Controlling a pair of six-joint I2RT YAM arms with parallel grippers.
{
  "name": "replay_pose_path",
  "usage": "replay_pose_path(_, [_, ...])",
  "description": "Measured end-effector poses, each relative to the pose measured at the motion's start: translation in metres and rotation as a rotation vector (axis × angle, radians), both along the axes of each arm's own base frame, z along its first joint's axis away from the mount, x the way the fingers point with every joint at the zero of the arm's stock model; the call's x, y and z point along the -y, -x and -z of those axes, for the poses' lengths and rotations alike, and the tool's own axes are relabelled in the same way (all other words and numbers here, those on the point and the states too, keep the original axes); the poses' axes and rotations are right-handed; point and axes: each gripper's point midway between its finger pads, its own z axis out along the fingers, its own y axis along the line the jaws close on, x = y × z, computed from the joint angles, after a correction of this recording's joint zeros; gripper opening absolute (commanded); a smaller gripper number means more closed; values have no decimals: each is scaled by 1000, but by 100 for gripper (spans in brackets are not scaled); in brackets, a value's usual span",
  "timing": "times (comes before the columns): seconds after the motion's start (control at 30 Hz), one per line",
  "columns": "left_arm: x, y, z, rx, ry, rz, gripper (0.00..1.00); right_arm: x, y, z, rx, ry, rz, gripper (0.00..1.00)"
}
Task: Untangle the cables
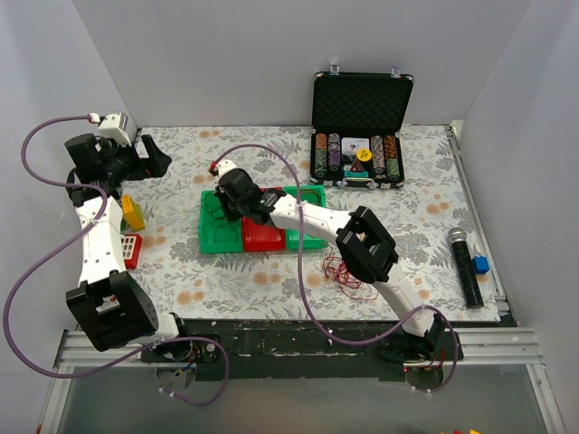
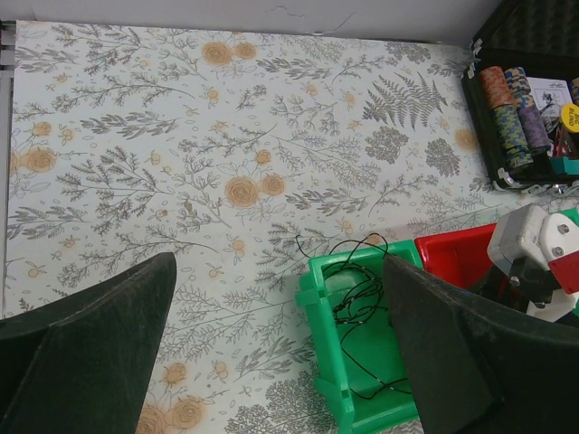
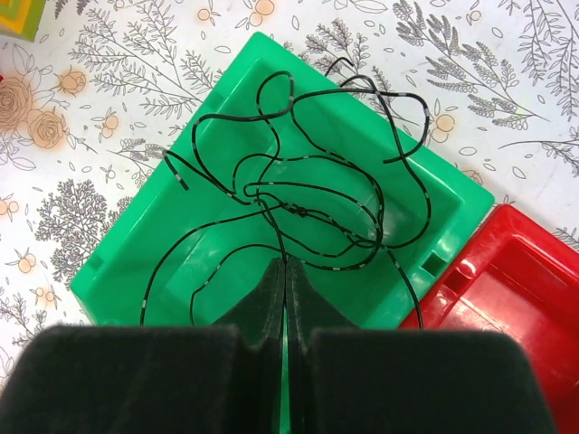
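Writing: card among the chips in the chip case (image 1: 362,90) too small to read; no brand or label legible elsewhere
Black cable (image 3: 256,192): loose tangle of loops inside the green tray (image 3: 127,262), a few loops hanging over its far rim onto the floral table (image 1: 271,280)
Red cable (image 1: 345,271): small heap on the table, just near of the trays, beside the right arm's forearm, well apart from both grippers
Right gripper (image 3: 284,271): pads pressed together with only a thin seam between them; tips just near of the black tangle, strands crossing right ahead of them; cannot tell whether a strand is nipped
Left gripper (image 2: 279,271): fingers (image 2: 99,344) spread wide, nothing between them; black cable and green tray ahead, close to the right-hand finger, not touched
Right arm: stretched from its base at the near right, diagonally toward the far left across the trays; wrist bent down over the green tray
Left arm: upright at the table's left edge, elbow folded, gripper raised over the far left corner and pointing right
Red tray (image 3: 516,289): touching the green tray's side
Others: yellow block (image 1: 133,212) by the left arm; mic (image 1: 465,267) and blue block (image 1: 480,264) at the right edge; chip case open at the far side
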Motion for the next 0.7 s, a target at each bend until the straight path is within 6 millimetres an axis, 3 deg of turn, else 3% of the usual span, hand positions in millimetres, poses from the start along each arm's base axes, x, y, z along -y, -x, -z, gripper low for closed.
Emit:
replay_pose_path(0.13, [1,0,0,1,3,6,98,-4,3,0,-18,7,-5,5])
replay_pose_path(0.33, [2,0,0,1,6,8,98,-13,4,-11,-37,0,-11,50])
replay_pose_path(0.43, [2,0,0,0,6,8,98,-11,8,-9,-56,11,-14,67])
replay_pose_path(0.7, [2,1,0,-4,8,8,98,-2,16,-8,-82,48,-24,79])
